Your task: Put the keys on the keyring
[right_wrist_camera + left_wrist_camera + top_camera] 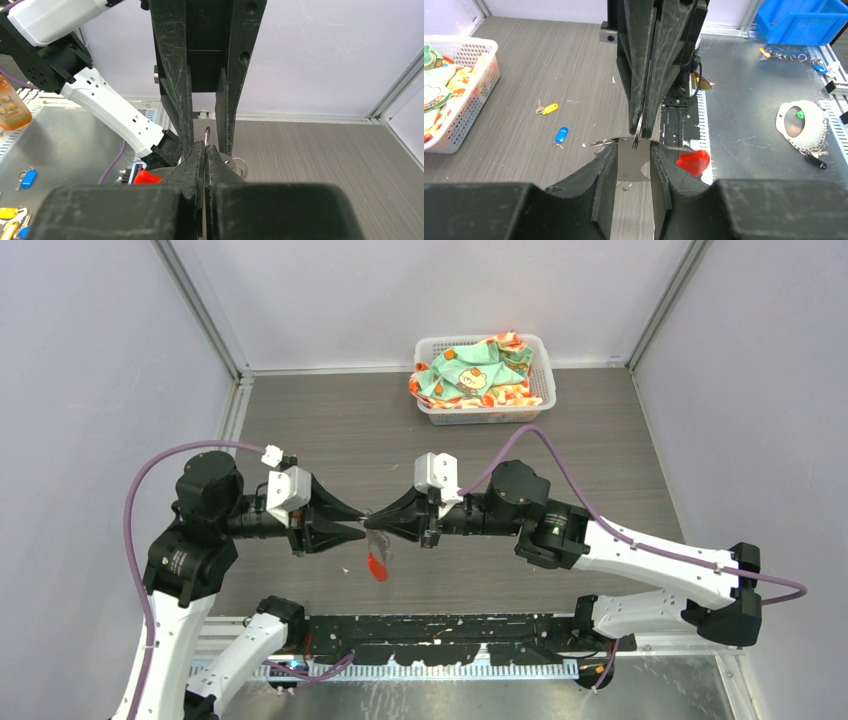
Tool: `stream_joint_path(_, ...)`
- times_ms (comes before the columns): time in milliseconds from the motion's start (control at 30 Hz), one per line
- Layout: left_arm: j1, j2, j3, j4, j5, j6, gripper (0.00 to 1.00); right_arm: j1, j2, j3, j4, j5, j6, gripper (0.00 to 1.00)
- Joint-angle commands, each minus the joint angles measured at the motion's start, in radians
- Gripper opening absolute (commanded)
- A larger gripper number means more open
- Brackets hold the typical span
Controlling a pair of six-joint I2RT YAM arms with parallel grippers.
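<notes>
Grey metal keyring (637,136), pinched edge-on by the closed right claw (205,150), sits at the mouth of the left claw (633,156), whose gap is narrow and empty, red tag (693,162) hanging below.

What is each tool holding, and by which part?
The right tool is shut on the keyring, pinching its metal ring; the red tag hangs below. The left tool holds nothing: its fingers stand apart beside the ring.

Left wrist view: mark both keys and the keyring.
Yellow-tagged key (549,107), left wrist view, on its yellow tag.
Blue-tagged key (561,135), left wrist view, on its blue tag.
Keyring (693,162), left wrist view, on its red tag.
</notes>
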Motion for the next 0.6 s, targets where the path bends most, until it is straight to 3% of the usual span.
stream_joint_path(0,-0.003,0.000,0.014,0.047,0.045,-0.048,0.32,-0.005,0.019,0.021,0.086,-0.034,0.026,0.01)
stream_joint_path(100,-0.003,-0.001,0.016,0.050,0.042,-0.049,0.30,-0.008,0.028,0.023,0.087,-0.041,0.035,0.01)
stream_joint_path(267,-0.003,-0.007,0.011,0.050,0.037,-0.043,0.14,-0.011,0.028,0.021,0.089,-0.044,0.042,0.01)
stream_joint_path(567,-0.003,-0.015,0.015,0.049,0.005,-0.040,0.04,-0.014,0.049,0.042,0.000,-0.077,0.041,0.01)
